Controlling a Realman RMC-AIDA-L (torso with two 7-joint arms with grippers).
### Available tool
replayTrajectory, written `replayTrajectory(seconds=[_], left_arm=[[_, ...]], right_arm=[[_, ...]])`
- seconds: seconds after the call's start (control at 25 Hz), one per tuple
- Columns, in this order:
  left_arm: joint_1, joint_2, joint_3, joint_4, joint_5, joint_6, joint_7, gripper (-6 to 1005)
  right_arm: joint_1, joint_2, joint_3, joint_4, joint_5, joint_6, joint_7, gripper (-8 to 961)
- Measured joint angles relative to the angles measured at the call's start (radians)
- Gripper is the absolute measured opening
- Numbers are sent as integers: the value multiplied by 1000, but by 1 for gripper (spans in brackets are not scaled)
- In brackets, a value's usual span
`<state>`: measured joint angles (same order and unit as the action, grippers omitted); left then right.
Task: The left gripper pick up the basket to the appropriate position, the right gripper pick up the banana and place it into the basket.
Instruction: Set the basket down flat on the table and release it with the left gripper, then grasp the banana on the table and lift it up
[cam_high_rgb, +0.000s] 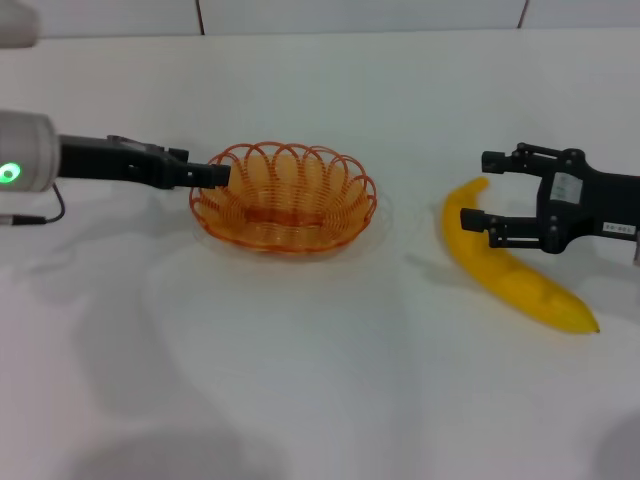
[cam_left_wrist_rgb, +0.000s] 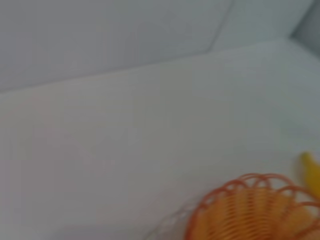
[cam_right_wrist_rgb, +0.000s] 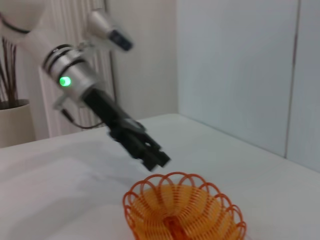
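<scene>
From the head view I see the left pincer (cam_high_rgb: 222, 175) spread open at the left rim of the basket (cam_high_rgb: 284, 198) mid-worktop (cam_high_rgb: 320, 380). The right pincer (cam_high_rgb: 478, 189) is spread around the banana's (cam_high_rgb: 505, 260) far end on the right. The left wrist view shows the basket (cam_left_wrist_rgb: 255, 210) and a banana (cam_left_wrist_rgb: 312, 172) tip. In the right wrist view, the left pincer (cam_right_wrist_rgb: 156, 161) hangs just above the basket's (cam_right_wrist_rgb: 184, 210) rim.

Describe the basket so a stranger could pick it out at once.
On the white table, look left of centre, just off the tip of the left gripper. The basket there is a shallow oval of orange wire loops with a scalloped rim, empty, unlike the solid yellow banana to its right.
</scene>
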<state>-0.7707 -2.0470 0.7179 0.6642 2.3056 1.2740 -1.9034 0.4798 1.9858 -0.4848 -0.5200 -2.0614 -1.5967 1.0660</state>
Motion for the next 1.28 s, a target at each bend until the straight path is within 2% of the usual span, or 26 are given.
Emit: replayTrajectory(seconds=[0.24,0.28,0.32,0.52,0.8,1.16,1.28], left_arm=[[171,3,0,14,-255,98,295,807],[240,0,0,-2,-318,128,449,806],[240,0,0,-2,-318,128,449,806],[355,3,-12,-112,-368,159,759,802],[403,4,-16,-245,-469,162,999,802],[410,3,-15,-275,-516,160,1053,802],[411,3,-15,-277,-530,157,1060,802]], right_arm=[[-11,-9,14,0,1,0,0,753],[-12,-9,16,0,1,0,0,752],[-12,-9,19,0,1,0,0,752],[-31,-9,23,0,6,0,-2,750],[-73,-11,23,0,10,0,-25,747],[-88,-10,1,-3,-45,39,-33,743],[-73,2,-4,-2,-87,95,-21,742]])
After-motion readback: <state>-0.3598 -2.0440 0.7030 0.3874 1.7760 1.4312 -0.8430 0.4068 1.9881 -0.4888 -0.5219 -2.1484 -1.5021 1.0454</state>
